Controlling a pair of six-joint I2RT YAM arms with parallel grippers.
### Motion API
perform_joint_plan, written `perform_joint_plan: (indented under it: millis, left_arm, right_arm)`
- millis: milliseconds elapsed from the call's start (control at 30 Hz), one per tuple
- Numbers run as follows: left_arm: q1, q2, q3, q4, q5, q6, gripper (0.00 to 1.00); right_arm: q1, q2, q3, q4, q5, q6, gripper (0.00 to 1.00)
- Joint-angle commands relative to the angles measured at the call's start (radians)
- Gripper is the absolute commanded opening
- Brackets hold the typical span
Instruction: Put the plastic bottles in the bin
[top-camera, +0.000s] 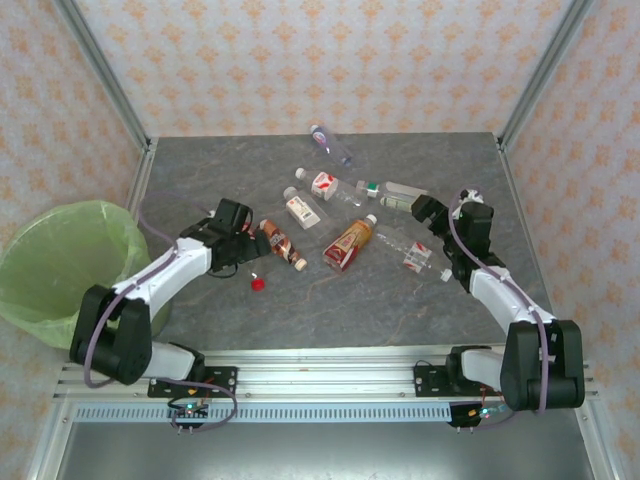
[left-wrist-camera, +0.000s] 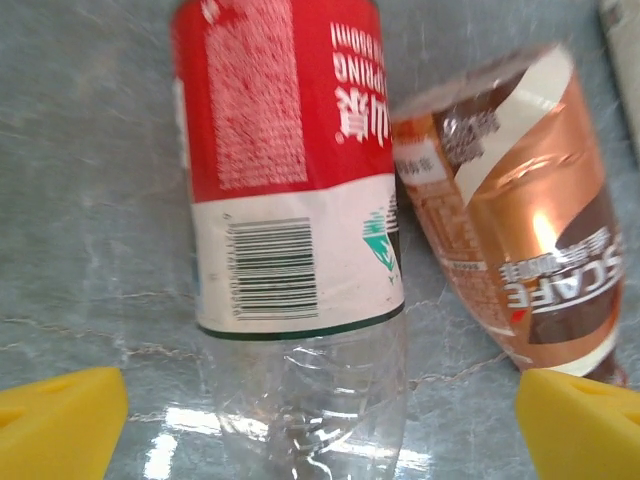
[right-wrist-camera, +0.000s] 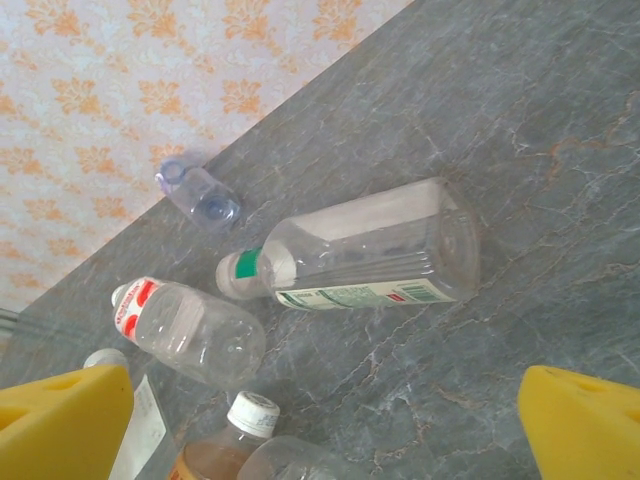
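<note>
1. The bin (top-camera: 45, 275) stands off the left edge of the table (top-camera: 330, 320). It is well apart from the plastic bottles (top-camera: 350, 243), which lie on their sides in a loose group at mid-table.
2. The left gripper (left-wrist-camera: 320, 430) has its jaws spread wide and holds nothing. They straddle the clear end of the red-and-white-labelled bottle (left-wrist-camera: 290, 200). The brown-labelled bottle (left-wrist-camera: 520, 230) lies just beside it, on its right in the left wrist view.
3. Treat each bottle as probably empty and light, with thin walls that are likely to dent under pressure. The round, slick body may roll or squirt out of a closing grip.
4. Take hold across the labelled mid-body, square to the long axis. The label should give more friction than bare plastic.
5. The right gripper (right-wrist-camera: 320, 430) also has its jaws released and empty. It hovers near the green-banded bottle (right-wrist-camera: 370, 250), apart from it.
</note>
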Motion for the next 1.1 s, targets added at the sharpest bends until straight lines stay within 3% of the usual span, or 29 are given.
perform_joint_plan:
  millis: [0, 267, 633, 833, 1067]
  left_arm:
    - [-0.008, 0.030, 0.031, -0.007, -0.007, 0.052, 1.00]
    - [-0.008, 0.129, 0.028, 0.058, 0.027, 0.113, 0.97]
    - [-0.008, 0.227, 0.105, 0.048, -0.148, 0.139, 0.94]
    - [-0.006, 0.298, 0.150, 0.075, -0.168, 0.146, 0.94]
    - [-0.006, 0.347, 0.175, 0.097, -0.167, 0.140, 0.87]
  right_arm:
    - [0.010, -0.005, 0.041, -0.018, -0.027, -0.023, 0.99]
    - [0.011, 0.004, 0.058, -0.038, -0.040, -0.022, 0.99]
    - [0.012, 0.010, 0.064, -0.076, -0.032, -0.024, 0.99]
    - [0.012, -0.005, 0.060, -0.097, -0.017, -0.030, 0.99]
    - [0.021, -0.005, 0.087, -0.132, -0.103, -0.051, 0.99]
